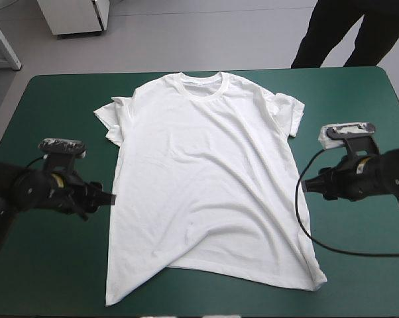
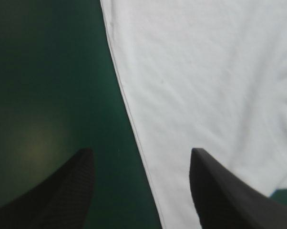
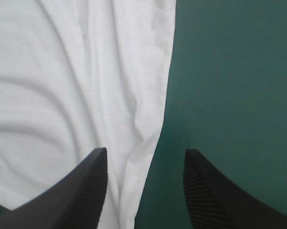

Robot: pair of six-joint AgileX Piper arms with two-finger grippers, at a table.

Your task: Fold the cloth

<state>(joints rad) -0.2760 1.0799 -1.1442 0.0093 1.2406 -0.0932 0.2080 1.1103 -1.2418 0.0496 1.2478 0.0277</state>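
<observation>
The white T-shirt [image 1: 206, 179] lies spread on the teal-green table, collar toward the far edge, its hem rumpled and slanting near the front. My left gripper [image 1: 109, 198] sits at the shirt's left side edge, open. In the left wrist view the T-shirt [image 2: 205, 86] has its side seam running between the two fingers of the left gripper [image 2: 141, 157], one finger over the cover, one over cloth. My right gripper [image 1: 304, 185] is at the shirt's right side edge, open. The right wrist view shows the right gripper [image 3: 144, 160] straddling the wrinkled edge of the T-shirt [image 3: 62, 81].
Bare teal-green cover [image 1: 60, 265] lies to the left and right of the shirt. The shirt's hem reaches close to the table's front edge. Both short sleeves [image 1: 110, 119] lie folded in slightly at the shoulders.
</observation>
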